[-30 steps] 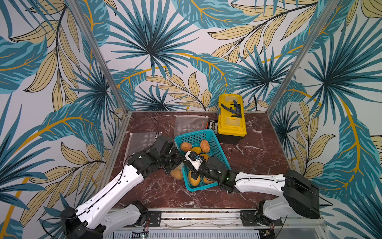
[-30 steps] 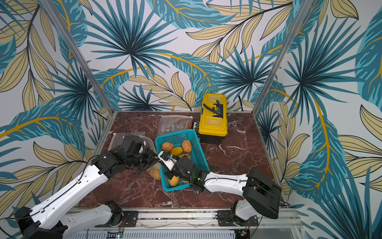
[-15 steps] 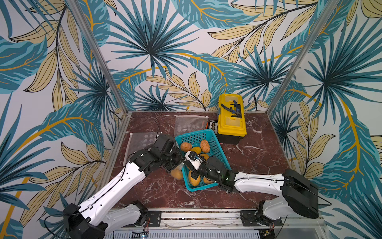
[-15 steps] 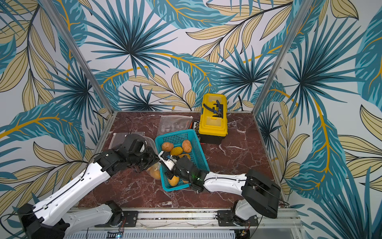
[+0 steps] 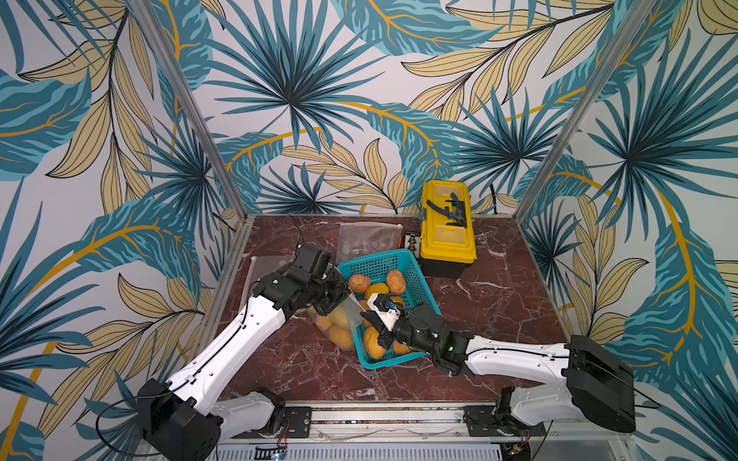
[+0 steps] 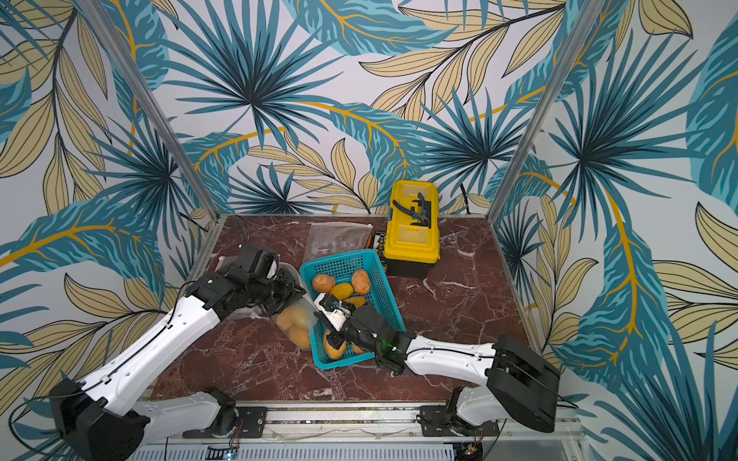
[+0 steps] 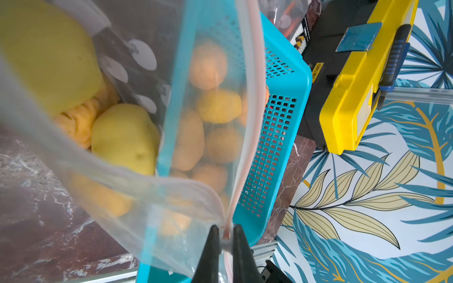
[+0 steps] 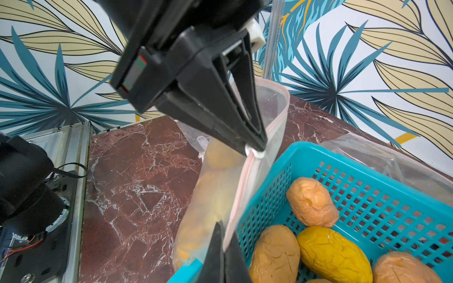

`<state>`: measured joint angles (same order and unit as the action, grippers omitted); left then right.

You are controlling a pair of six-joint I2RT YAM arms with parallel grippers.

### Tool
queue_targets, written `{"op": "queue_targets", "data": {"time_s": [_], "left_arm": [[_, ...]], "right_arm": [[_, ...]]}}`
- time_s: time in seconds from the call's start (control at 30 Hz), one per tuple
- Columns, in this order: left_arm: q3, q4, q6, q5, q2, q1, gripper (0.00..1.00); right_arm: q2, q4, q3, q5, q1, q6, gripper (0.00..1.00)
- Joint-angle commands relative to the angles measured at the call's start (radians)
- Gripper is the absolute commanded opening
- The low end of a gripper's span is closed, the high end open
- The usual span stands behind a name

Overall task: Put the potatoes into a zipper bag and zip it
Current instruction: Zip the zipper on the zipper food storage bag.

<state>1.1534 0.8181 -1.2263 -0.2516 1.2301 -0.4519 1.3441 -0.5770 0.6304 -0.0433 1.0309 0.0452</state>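
Both left gripper (image 7: 225,234) and right gripper (image 8: 223,241) pinch the upright zipper bag's (image 8: 213,193) seal, stretched between them.

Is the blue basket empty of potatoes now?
No, several potatoes lie inside the basket, as the right wrist view shows.

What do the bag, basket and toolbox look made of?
Bag: thin, clear plastic film, see-through and creased, with a pink zip strip.
Basket: glossy teal moulded plastic, with grid-perforated walls.
Toolbox: smooth yellow hard-plastic lid on a black base, probably plastic too.
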Motion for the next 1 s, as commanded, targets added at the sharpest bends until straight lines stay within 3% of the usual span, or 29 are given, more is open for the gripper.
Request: {"op": "queue_targets", "data": {"time_s": [0.0,0.33,0.77,0.97], "left_arm": [[0.052,-0.011,0.051,0.090,0.045,0.063,0.00],[0.195,-0.010,0.100,0.135,0.181,0.137,0.00],[0.254,-0.011,0.083,0.219,0.246,0.229,0.00],[0.281,-0.011,0.079,0.192,0.275,0.234,0.00]], "right_arm": [[-0.077,-0.031,-0.041,0.053,0.011,-0.012,0.00],[-0.174,-0.026,-0.108,0.045,0.011,-0.025,0.00],[-0.268,-0.011,-0.161,0.049,0.011,-0.037,0.00],[-0.257,-0.019,-0.160,0.051,0.011,-0.050,0.00]]}}
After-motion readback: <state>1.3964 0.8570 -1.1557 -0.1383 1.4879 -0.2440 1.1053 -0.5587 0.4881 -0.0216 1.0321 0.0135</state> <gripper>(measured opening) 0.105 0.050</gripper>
